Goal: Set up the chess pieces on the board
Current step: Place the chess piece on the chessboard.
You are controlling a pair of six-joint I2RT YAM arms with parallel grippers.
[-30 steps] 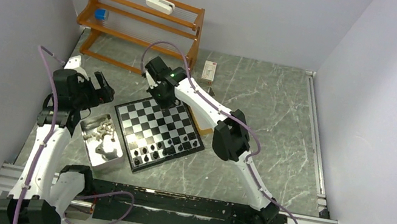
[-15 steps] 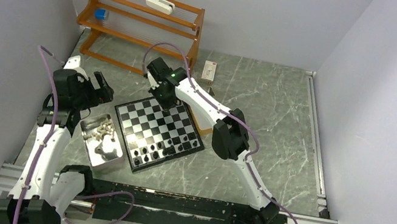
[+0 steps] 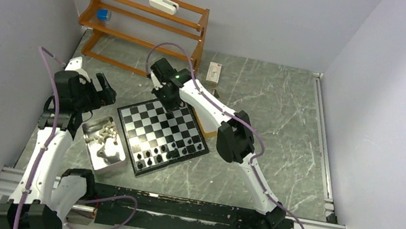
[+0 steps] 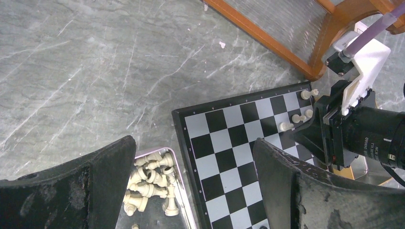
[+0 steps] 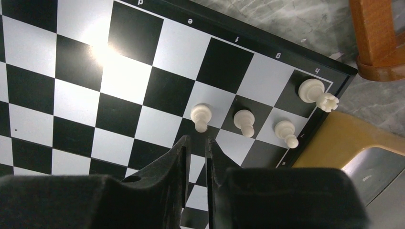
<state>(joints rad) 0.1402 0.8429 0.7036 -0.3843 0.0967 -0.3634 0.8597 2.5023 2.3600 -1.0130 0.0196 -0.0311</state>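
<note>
The board (image 3: 162, 132) lies left of centre, also in the right wrist view, but right of centre in the left wrist view (image 4: 239, 157). Black pieces (image 3: 169, 151) stand along its near rows. Three white pawns (image 5: 245, 120) and a white rook (image 5: 315, 91) stand in its far right corner. Several white pieces (image 4: 150, 183) lie loose in a metal tray (image 3: 92, 161) left of the board. My right gripper (image 5: 196, 140) hovers just in front of the leftmost pawn (image 5: 200, 117), jaws a narrow gap apart and empty. My left gripper (image 4: 193, 143) is wide open above the tray and the board's left edge.
A wooden rack (image 3: 141, 22) stands at the back left, close behind the right gripper. A small box (image 3: 213, 73) lies beside it. A second tray (image 5: 372, 171) on a tan base sits under the board's far right edge.
My right gripper has shifted slightly towards the board's far corner. The left arm has not moved.
</note>
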